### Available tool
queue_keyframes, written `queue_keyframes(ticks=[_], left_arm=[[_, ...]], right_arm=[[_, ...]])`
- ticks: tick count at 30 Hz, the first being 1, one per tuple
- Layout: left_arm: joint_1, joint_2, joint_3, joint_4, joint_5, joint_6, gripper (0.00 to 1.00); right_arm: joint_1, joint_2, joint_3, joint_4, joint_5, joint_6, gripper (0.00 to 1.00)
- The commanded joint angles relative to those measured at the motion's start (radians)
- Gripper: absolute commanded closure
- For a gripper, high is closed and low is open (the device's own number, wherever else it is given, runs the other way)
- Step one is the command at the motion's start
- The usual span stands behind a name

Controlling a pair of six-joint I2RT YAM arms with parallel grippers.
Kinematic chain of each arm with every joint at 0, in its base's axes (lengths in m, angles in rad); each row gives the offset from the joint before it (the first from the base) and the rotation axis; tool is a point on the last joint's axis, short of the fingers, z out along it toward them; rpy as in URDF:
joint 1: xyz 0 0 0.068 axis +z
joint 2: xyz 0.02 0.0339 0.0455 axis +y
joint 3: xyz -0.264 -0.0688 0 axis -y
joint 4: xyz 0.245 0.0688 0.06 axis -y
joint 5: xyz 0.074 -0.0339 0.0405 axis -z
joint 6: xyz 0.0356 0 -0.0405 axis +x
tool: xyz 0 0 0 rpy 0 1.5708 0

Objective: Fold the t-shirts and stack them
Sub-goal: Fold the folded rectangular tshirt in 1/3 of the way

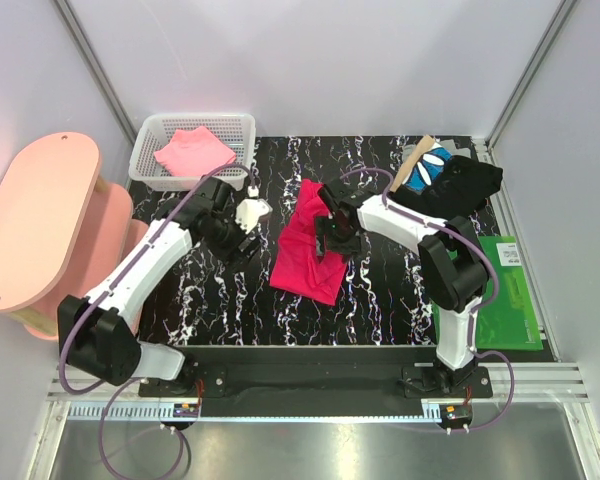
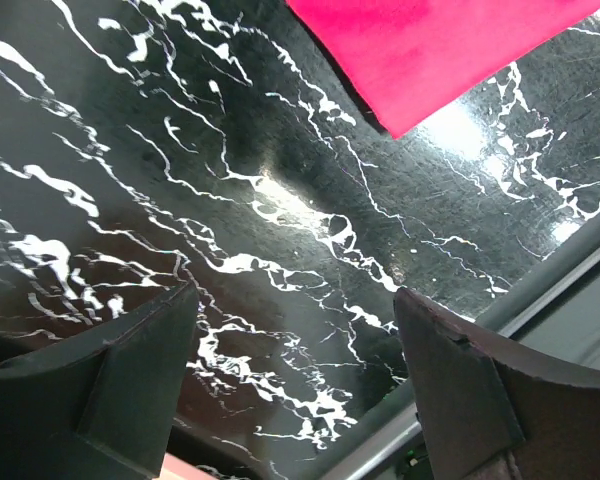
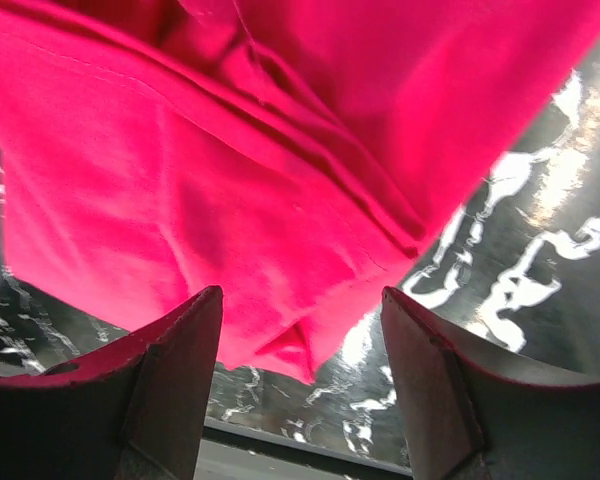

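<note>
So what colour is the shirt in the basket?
The shirt in the white basket is light pink; the top camera shows it best.

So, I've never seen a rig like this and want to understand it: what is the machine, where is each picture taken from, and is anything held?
These are two robot arms bolted to a black marbled table. One picture looks down from above; the other two come from a camera on each wrist, and the dark shapes at the bottom are its fingers. A red t-shirt lies mid-table, a pink t-shirt sits in a white basket, and a dark shirt pile lies far right, near a green mat. The left gripper is open over bare table; the right gripper is open over the red t-shirt. Nothing is held.
</note>
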Motion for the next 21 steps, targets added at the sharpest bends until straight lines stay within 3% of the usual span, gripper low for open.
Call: queue_keyframes(ticks=[1, 9, 21], left_arm=[[-0.04, 0.043, -0.01, 0.04, -0.048, -0.002, 0.16], [-0.161, 0.246, 0.029, 0.099, -0.026, -0.036, 0.18], [-0.192, 0.441, 0.089, 0.184, -0.034, -0.035, 0.19]], right_arm=[[-0.019, -0.061, -0.048, 0.108, -0.082, 0.059, 0.28], [-0.043, -0.06, -0.104, 0.139, -0.073, 0.063, 0.3], [-0.083, -0.029, -0.105, 0.156, -0.072, 0.053, 0.34]])
